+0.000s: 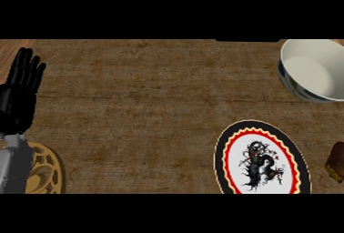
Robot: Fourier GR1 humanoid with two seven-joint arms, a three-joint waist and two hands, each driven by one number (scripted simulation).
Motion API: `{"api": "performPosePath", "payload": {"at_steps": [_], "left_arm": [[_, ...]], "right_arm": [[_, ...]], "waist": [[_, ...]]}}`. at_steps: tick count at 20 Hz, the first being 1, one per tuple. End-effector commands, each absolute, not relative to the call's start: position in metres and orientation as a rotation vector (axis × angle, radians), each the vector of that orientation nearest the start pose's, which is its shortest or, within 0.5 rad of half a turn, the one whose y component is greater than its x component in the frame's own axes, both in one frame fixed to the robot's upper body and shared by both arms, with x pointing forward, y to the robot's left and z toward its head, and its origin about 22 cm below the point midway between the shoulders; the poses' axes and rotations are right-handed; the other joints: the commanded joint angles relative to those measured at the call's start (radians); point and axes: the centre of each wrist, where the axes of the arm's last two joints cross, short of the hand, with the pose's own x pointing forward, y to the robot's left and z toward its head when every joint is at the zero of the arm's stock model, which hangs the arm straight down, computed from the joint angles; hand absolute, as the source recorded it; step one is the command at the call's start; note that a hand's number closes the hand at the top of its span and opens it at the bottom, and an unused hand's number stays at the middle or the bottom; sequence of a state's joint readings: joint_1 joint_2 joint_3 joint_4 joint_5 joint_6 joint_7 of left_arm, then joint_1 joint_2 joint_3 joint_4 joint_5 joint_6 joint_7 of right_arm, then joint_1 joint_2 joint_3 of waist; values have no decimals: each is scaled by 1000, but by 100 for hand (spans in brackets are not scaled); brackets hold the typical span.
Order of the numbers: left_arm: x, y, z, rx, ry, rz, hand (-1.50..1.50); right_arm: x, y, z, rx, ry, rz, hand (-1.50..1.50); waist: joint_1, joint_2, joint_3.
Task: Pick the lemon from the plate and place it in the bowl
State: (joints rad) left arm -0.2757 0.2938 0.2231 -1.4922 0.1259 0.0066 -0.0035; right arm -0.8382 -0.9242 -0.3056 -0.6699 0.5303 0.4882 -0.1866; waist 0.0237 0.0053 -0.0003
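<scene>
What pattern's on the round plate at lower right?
Round white plate: black dragon-like figure at centre, red ring, yellow scalloped band, black rim. Head view.

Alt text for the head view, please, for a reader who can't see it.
A black-rimmed plate with a dragon design lies on the brown counter, no lemon on it; a white bowl stands empty beyond it. The left hand rests open at the left edge, fingers up.

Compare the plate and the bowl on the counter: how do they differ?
The plate is flat; the bowl is deep, with raised walls. The plate carries a black dragon figure inside red and black bands; the bowl's inside is plain white. The plate lies nearer the robot, the bowl farther back. Shared: both are round, sit at the right, and hold nothing visible.
</scene>
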Motion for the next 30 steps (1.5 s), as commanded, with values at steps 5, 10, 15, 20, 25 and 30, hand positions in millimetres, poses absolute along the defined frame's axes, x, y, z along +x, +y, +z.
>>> {"api": "performPosePath", "payload": {"at_steps": [5, 10, 15, 20, 25, 30], "left_arm": [[300, 326, 78, 208, -1796, 14, 0], [303, 312, 82, 195, -1808, 8, 0], [305, 307, 78, 202, -1806, -5, 0], [305, 324, 96, 213, -1796, 11, 0], [309, 322, 95, 210, -1822, 21, 0], [305, 307, 90, 204, -1806, 14, 0]], "right_arm": [[389, -451, 180, -910, -1226, 764, 150], [393, -449, 144, -874, -1132, 580, -150], [398, -439, 122, -710, -1226, 446, -150], [394, -448, 128, -695, -1434, 237, -150], [379, -478, 147, -814, -1539, 6, -150], [328, -537, 150, -881, -1525, -166, -150]], "waist": [[5, 5, 1], [15, 9, 2], [19, 12, 3], [15, 12, 4], [13, 15, 4], [5, 15, 6]]}}
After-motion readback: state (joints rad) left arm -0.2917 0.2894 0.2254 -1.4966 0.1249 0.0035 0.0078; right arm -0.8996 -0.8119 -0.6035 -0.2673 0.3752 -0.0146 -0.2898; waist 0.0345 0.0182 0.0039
